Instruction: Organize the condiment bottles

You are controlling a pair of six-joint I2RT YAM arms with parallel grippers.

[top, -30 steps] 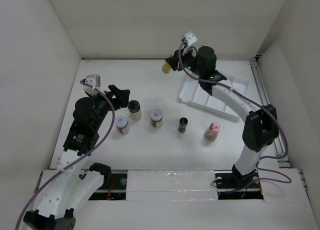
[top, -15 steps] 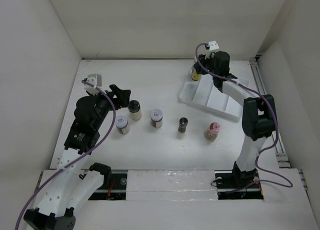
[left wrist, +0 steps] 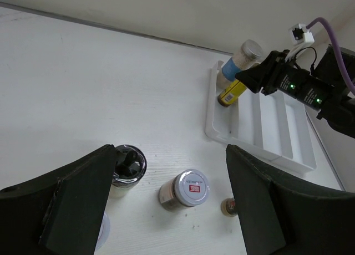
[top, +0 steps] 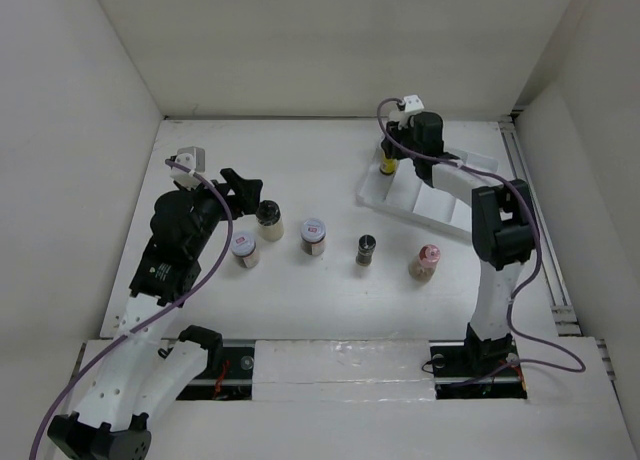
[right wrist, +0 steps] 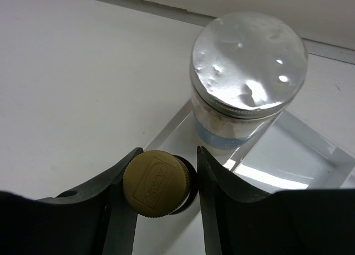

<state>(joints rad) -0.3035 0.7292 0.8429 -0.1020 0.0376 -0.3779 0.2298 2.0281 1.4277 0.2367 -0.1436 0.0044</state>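
The right gripper (right wrist: 160, 180) is clenched on the slim yellow bottle (left wrist: 231, 93), its two fingers (right wrist: 213, 199) pressing the ribbed tan cap from either side. The bottle leans, with its lower end down in the far left end of the white tray (left wrist: 266, 127), which lies at the far right of the table (top: 300, 160). It is just beside the grey-lidded jar (right wrist: 248, 72), which stands upright in that same end of the tray (whether the yellow bottle's base touches the tray floor cannot be told).

The left gripper (top: 243, 187) is released, with its jaws spread wide, above the left part of the table. Five more bottles stand upright in a loose row across the middle of the table. From left to right they are a white-lidded jar with a red mark (top: 243, 248), a black-lidded jar (top: 268, 219) close beside it and a little farther back, a second white-lidded jar (top: 313, 235), a dark shaker (top: 366, 250) and a pink-capped bottle (top: 426, 262). The last three stand apart from one another, all of them near of the tray.
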